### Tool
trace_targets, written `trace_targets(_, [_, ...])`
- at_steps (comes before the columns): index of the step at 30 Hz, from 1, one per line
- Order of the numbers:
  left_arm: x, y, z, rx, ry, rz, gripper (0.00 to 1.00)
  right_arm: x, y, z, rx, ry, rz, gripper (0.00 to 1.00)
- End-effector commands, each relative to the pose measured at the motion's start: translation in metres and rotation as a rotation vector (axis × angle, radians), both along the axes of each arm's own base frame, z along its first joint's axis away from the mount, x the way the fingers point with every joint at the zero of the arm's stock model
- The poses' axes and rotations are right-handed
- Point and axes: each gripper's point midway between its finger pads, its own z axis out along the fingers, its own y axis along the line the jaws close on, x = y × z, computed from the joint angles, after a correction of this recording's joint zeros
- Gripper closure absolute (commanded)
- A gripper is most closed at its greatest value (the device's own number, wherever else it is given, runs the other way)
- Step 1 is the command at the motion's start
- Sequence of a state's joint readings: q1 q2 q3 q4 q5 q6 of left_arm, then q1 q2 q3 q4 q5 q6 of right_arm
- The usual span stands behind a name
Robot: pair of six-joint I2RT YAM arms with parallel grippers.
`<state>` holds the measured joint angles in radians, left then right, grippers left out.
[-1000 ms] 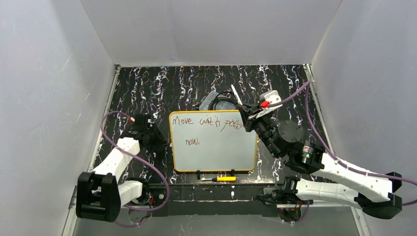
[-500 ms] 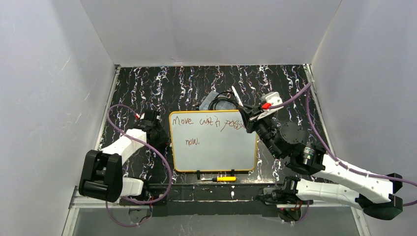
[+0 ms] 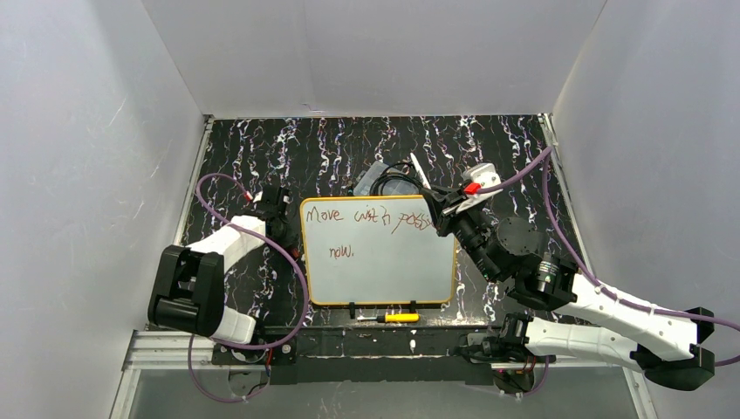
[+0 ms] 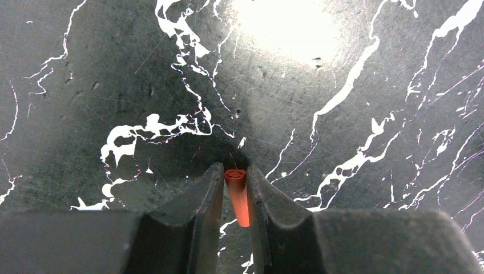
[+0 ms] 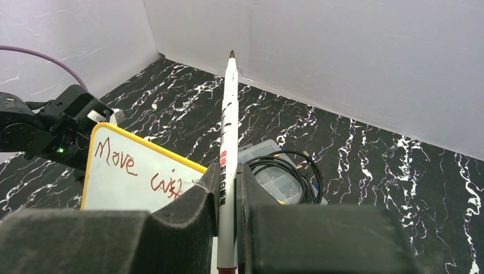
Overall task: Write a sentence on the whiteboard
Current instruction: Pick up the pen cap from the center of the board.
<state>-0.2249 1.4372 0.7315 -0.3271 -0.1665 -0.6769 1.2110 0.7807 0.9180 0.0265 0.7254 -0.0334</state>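
The whiteboard (image 3: 393, 271), white with a yellow rim, stands propped up in the middle of the black marbled table. The sentence (image 3: 366, 216) runs along its top in reddish-brown script, with one more word below. My right gripper (image 3: 447, 208) hovers over the board's top right corner, shut on a white marker (image 5: 229, 114) whose brown tip points up and away. My left gripper (image 3: 277, 214) is just left of the board's top left corner, pointing down at the table. Its jaws (image 4: 234, 171) are shut on a small red marker cap (image 4: 238, 194). The whiteboard (image 5: 131, 182) and the sentence (image 5: 117, 160) also show in the right wrist view.
A clear plastic box with a coiled black cable (image 3: 384, 179) lies just behind the board, seen again as the cable coil (image 5: 285, 177). A yellow-handled tool (image 3: 397, 318) lies at the board's front edge. White walls enclose the table on three sides.
My left arm swung forward and right toward the board's top left corner, and its jaws closed on the red cap. The right arm and marker stayed put.
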Motion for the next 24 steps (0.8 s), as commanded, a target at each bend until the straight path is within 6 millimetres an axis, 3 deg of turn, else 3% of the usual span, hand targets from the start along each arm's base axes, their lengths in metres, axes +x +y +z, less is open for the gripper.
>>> trace_targets(1, [-0.029, 0.016, -0.012, 0.078, 0.099, 0.009, 0.8, 0.0, -0.001, 0.007, 0.035, -0.019, -0.002, 0.99])
trace_targets(9, [-0.037, 0.027, 0.0, 0.13, 0.089, 0.002, 0.85, 0.001, -0.001, 0.006, 0.032, -0.019, -0.003, 0.99])
trace_targets(16, [-0.039, 0.02, 0.004, 0.094, 0.099, -0.028, 0.7, 0.001, 0.0, 0.005, 0.031, -0.017, -0.002, 0.99])
trace_targets(24, [-0.051, 0.013, 0.0, 0.05, 0.126, -0.025, 0.7, 0.0, 0.0, 0.005, 0.033, -0.017, 0.001, 0.99])
